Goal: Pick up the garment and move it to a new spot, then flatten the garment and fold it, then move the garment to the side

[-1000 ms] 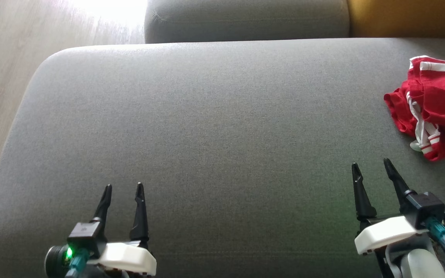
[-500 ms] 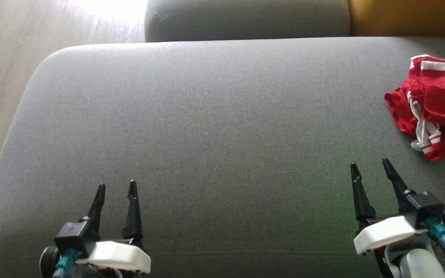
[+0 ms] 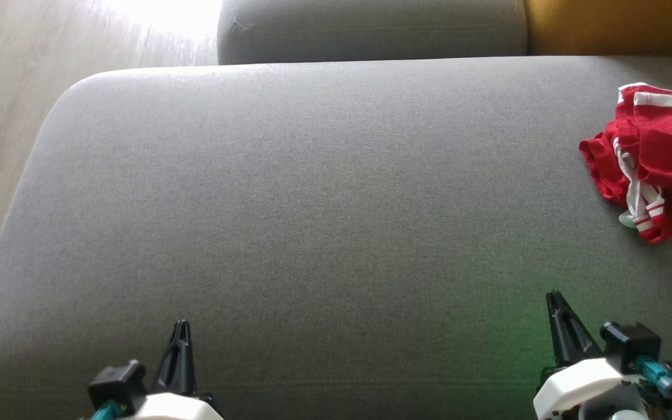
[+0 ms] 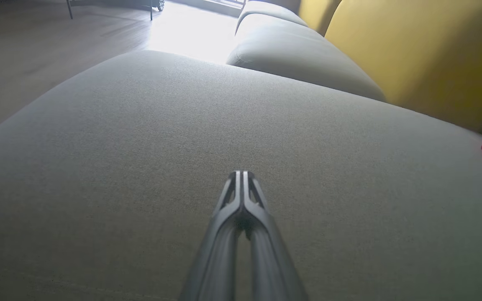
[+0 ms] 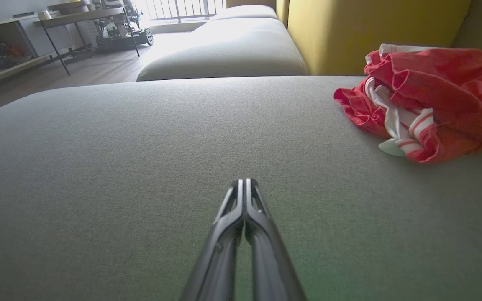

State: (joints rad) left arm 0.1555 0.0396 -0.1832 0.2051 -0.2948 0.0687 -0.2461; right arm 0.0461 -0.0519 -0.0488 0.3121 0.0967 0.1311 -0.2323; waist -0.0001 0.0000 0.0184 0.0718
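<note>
1. The red garment [image 3: 660, 157] lies crumpled at the right end of the sofa seat [image 3: 312, 204], not yet picked up
2. The left pincer [image 3: 181, 324] and right pincer [image 3: 553, 296] are each pressed together, empty, well apart from it
3. Every step seems left to do

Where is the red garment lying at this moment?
In the head view the red garment lies crumpled at the right edge of the grey cushion, ahead of the right gripper and apart from it.
</note>
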